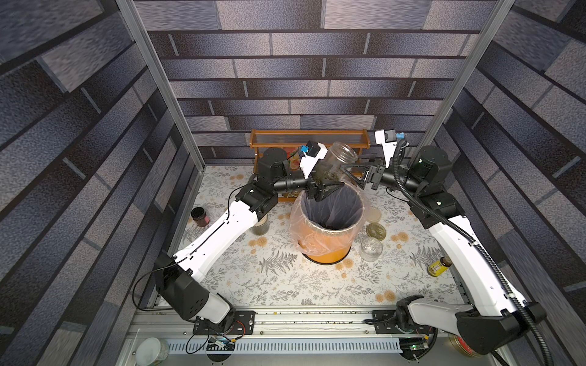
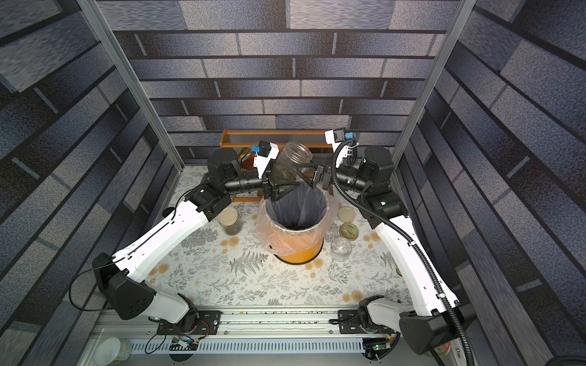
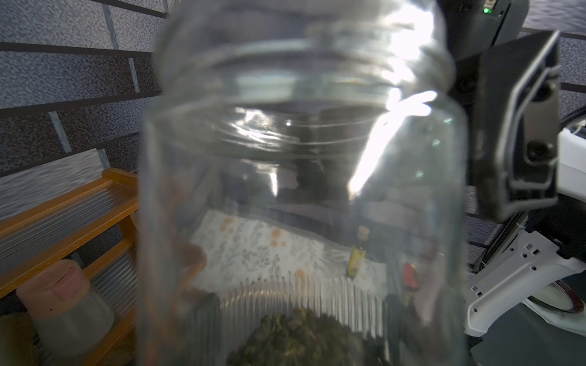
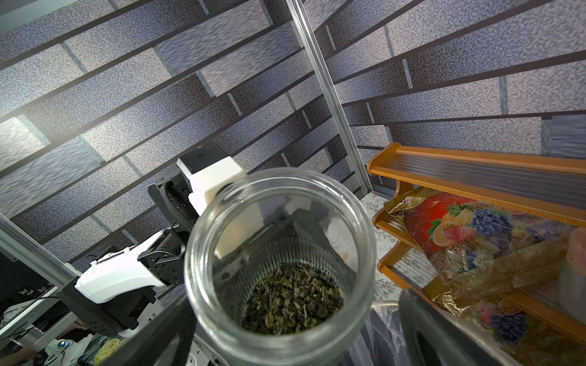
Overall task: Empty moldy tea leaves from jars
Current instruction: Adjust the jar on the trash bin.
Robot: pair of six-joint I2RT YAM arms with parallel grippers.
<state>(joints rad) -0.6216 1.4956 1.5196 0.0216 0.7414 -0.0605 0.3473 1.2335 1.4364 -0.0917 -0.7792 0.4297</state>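
Observation:
A clear glass jar (image 1: 341, 155) (image 2: 293, 157) without a lid hangs tilted over the back rim of the orange bin (image 1: 329, 252) (image 2: 301, 252). My left gripper (image 1: 326, 188) (image 2: 282, 187) is shut on its lower body. Dark green tea leaves (image 4: 291, 301) (image 3: 301, 336) lie heaped at the bottom of this jar (image 4: 203, 253) (image 3: 301, 142). My right gripper (image 1: 347, 171) (image 2: 301, 172) is open, with its fingers (image 4: 425, 332) on either side of the jar's mouth. A gap shows between one finger and the glass.
The bin has a plastic liner and dark bits at its bottom. A lidded jar (image 2: 230, 220) stands left of it. To its right are an empty jar (image 1: 371, 248) and two loose lids (image 1: 373, 215). There are also a dark jar (image 1: 199, 216), a yellow bottle (image 1: 439, 265) and a wooden rack (image 1: 309, 139) behind.

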